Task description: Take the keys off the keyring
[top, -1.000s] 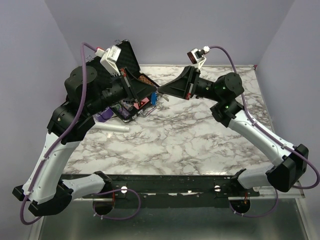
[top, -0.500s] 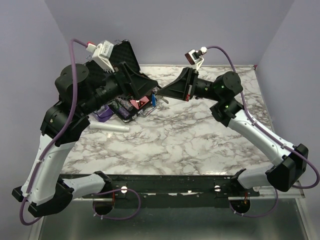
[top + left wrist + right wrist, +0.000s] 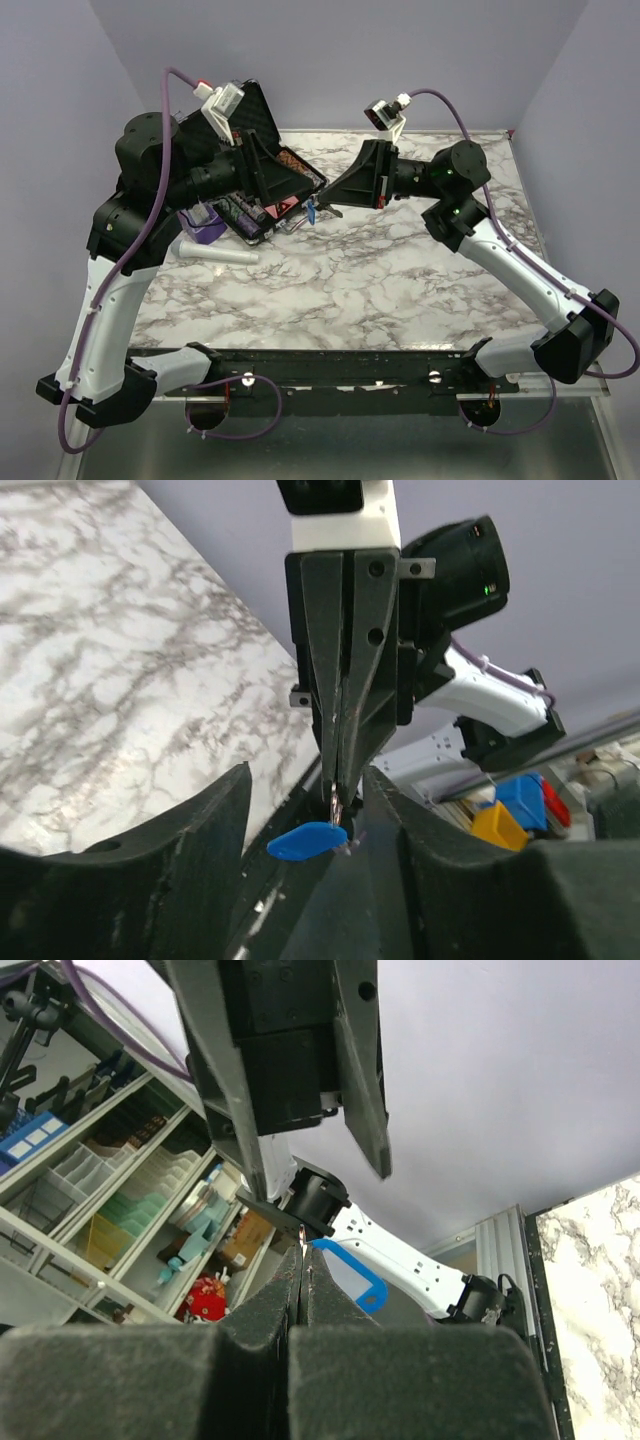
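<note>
The keyring (image 3: 335,803) is a thin metal ring pinched in the tip of my right gripper (image 3: 338,780), which is shut on it. Its oval blue tag (image 3: 308,840) hangs below, and a tiny silvery key (image 3: 351,847) pokes out beside the tag. My left gripper (image 3: 308,780) stands open, its two black fingers either side of the tag without touching it. In the top view both grippers meet above the back of the table, with the blue tag (image 3: 312,210) dangling under the right gripper (image 3: 323,195). The right wrist view shows the tag's (image 3: 345,1270) white label window.
Under the left arm lies an open black case (image 3: 262,205) with red and dark contents. A purple item (image 3: 205,226) and a white tube (image 3: 222,255) lie to its left. The marble table (image 3: 400,280) stretches to the right and front.
My left gripper has gone from shut to open and drawn back slightly from the right gripper's tip. The keyring stays in the right gripper, the blue tag hanging a little lower.
</note>
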Robot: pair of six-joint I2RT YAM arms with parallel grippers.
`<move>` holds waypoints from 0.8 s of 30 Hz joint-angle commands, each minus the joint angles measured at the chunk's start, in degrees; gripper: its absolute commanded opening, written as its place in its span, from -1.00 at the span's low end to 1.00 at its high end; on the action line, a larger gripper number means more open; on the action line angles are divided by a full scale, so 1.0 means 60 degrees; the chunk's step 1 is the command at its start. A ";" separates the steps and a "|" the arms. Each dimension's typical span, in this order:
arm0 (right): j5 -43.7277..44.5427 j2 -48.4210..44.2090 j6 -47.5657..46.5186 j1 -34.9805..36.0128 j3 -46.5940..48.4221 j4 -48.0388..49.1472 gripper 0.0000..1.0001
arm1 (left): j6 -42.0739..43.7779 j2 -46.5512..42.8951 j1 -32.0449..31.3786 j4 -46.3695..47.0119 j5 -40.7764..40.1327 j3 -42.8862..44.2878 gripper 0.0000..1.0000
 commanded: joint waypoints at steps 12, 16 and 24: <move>-0.0430 -0.0010 -0.0184 0.0050 0.0479 0.0087 -0.99 | 0.0137 -0.0012 0.0158 0.0027 0.2501 -0.0520 -0.18; -0.0474 -0.0054 -0.0169 0.0050 0.0464 0.0087 -0.99 | 0.0093 -0.0115 0.0158 0.0129 0.2384 -0.0725 -0.26; -0.0606 -0.0039 0.0051 0.0050 0.0450 0.0350 -0.99 | -0.0024 -0.0013 0.0158 0.0407 0.2369 -0.0697 -0.48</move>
